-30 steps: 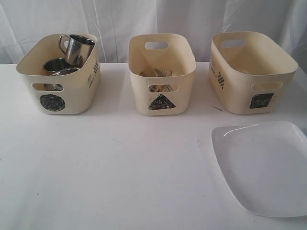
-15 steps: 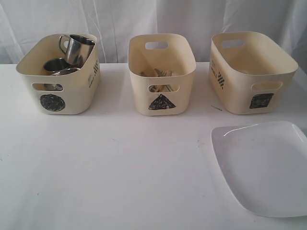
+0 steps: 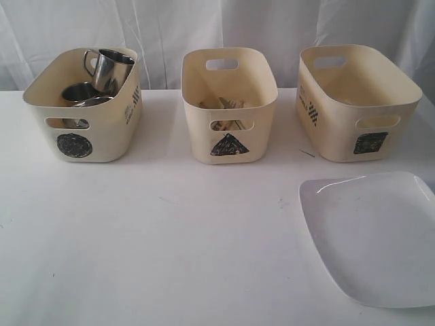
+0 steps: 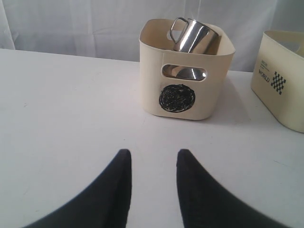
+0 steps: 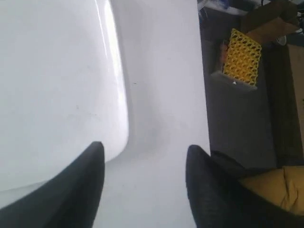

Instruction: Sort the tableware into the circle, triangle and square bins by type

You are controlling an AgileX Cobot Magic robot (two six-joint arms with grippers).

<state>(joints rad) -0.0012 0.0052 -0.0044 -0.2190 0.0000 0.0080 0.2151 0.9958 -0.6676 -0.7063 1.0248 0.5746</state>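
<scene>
Mugs (image 3: 109, 68) in left bin (image 3: 102, 129), cutlery (image 3: 228, 104) — seemingly — in middle bin (image 3: 262, 122), plate (image 3: 374, 238) before right bin (image 3: 336, 129).

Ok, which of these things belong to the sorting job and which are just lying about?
Job: circle bin, triangle bin, square bin, steel mug, cutlery, white plate.
Lying about: yellow lattice object, brown box, thin sliver on the table.

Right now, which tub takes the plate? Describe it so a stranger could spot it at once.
Three cream tubs stand in a row on the white table. The square bin is rightmost in the exterior view, just behind the large white plate. Its front alone bears a black scribbled square, and no tableware shows inside, unlike the circle bin and triangle bin.
</scene>
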